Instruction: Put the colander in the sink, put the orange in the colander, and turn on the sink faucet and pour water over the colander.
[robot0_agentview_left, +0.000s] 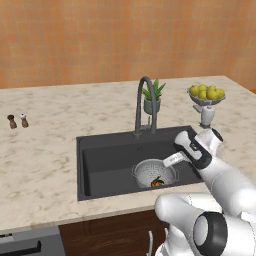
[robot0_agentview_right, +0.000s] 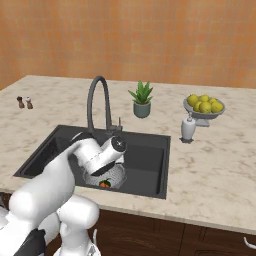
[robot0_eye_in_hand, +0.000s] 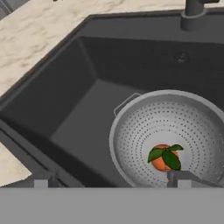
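Right, I see the colander (robot0_agentview_left: 152, 172) sitting on the floor of the sink (robot0_agentview_left: 107, 162), toward its front right part, with the orange (robot0_eye_in_hand: 162, 158) resting inside it near the bottom, green leaves on top. My gripper (robot0_eye_in_hand: 111, 181) hangs above the colander's near rim, and from the hand view its 2 fingertips (robot0_eye_in_hand: 41, 183) stand spread apart with nothing between them. The sink faucet (robot0_agentview_left: 144, 102) arches over the back edge of the basin. On the counter behind I make out a potted plant (robot0_agentview_right: 142, 100), a bowl of yellow fruit (robot0_agentview_right: 204, 107) and a white dispenser (robot0_agentview_right: 188, 128).
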